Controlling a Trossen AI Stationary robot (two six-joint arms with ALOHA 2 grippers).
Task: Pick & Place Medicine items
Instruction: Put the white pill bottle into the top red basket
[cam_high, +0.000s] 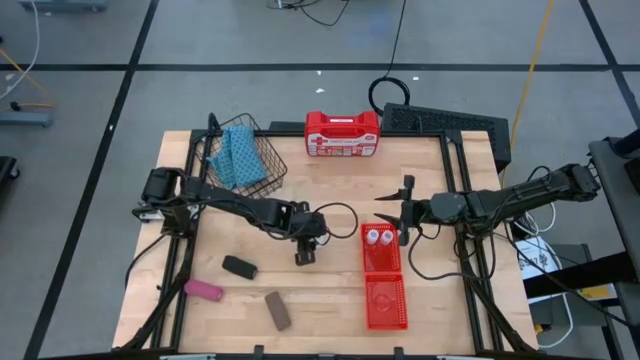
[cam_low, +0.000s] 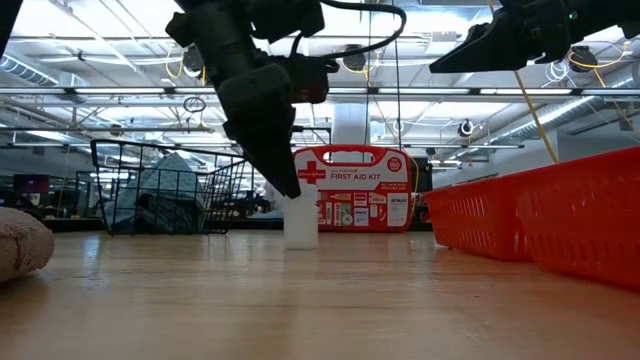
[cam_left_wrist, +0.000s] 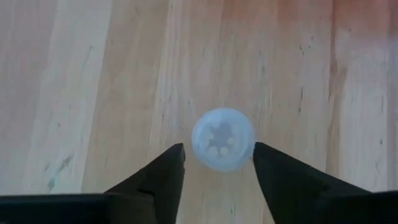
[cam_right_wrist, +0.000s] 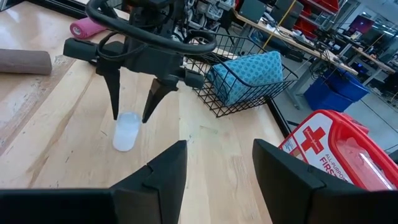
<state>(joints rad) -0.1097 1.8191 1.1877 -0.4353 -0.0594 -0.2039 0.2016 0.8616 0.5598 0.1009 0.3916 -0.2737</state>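
Observation:
A small white round bottle (cam_left_wrist: 222, 139) stands upright on the wooden table, also seen in the low view (cam_low: 301, 222) and the right wrist view (cam_right_wrist: 126, 132). My left gripper (cam_left_wrist: 217, 149) is open and points steeply down over it, one finger on each side of the bottle's top. Two more white bottles (cam_high: 379, 238) stand in the far compartment of the red basket (cam_high: 364, 262). A black piece (cam_high: 239, 267), a pink piece (cam_high: 203, 290) and a brown piece (cam_high: 277, 311) lie on the table to the near left. My right gripper (cam_high: 405, 213) waits open above the red basket's far end.
A black wire basket (cam_high: 262, 170) holding a blue patterned cloth (cam_high: 238, 155) stands at the far left. A red first aid case (cam_high: 342, 135) stands at the far edge. The red basket's near compartment (cam_high: 386, 300) holds nothing I can see. Bare wood lies between the loose pieces and the basket.

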